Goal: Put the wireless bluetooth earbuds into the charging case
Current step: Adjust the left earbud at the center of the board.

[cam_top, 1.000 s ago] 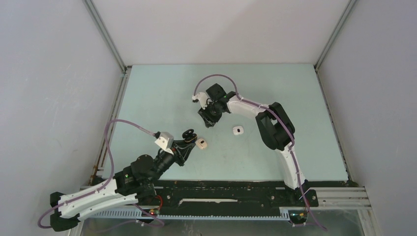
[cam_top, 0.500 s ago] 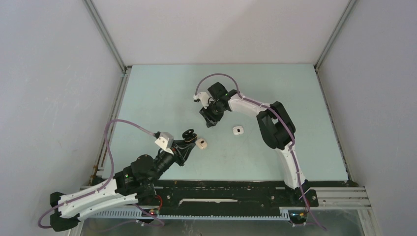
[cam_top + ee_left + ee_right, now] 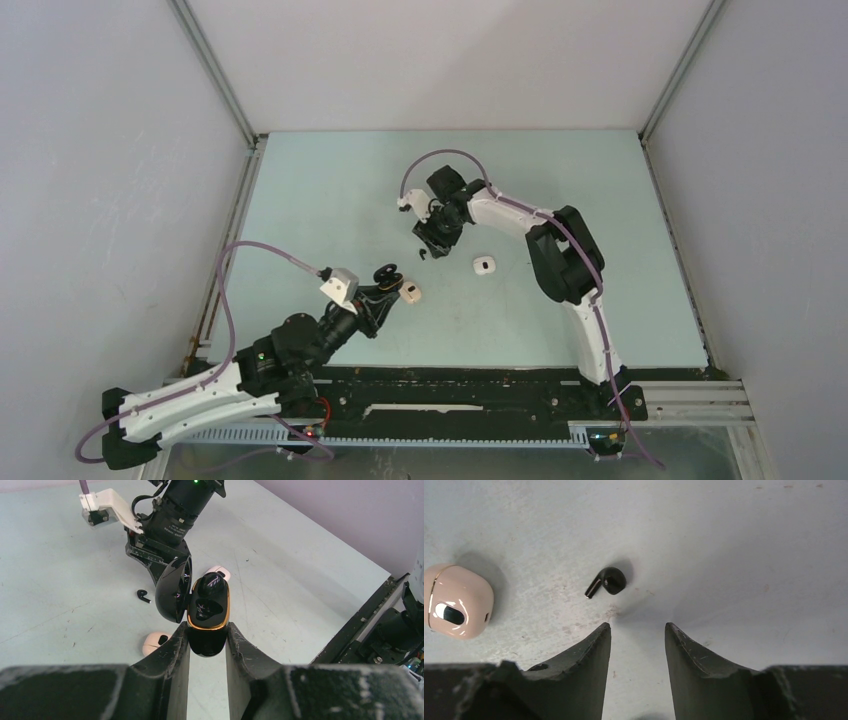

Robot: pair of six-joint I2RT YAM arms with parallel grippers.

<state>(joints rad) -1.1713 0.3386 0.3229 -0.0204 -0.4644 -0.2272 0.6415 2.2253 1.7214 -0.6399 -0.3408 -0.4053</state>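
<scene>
low in the left wrist view, clamped tight on the black charging case [image 3: 207, 615] by the left gripper [image 3: 207, 632]. lid [image 3: 172, 587] swung open to the left, gold-rimmed wells facing up the frame. no shift there over the last second. just beside the left-hand one of the fingers [image 3: 175, 655], partly hidden by it, a pink case [image 3: 156, 641] lying shut. further up, right of centre, a second pale case [image 3: 217, 572].

left of centre, lying alone and well apart from the open case: one black earbud [image 3: 144, 596]. shows too in the middle of the right wrist view, just above the right gripper [image 3: 636, 630], jaws apart with nothing between them. a second ago sat low over that very spot; now still low but shifted slightly aside in the top view, leaving the bud uncovered. reads as a missed or released pick, so probably calls for a fresh approach and a firm close before any carry across to the waiting case. no other loose buds made out.

pale green table [image 3: 330, 200], scuffed and speckled in the close views. plain grey-white walls [image 3: 450, 60] on three sides, metal rails [image 3: 218, 75] running up the corners.
</scene>
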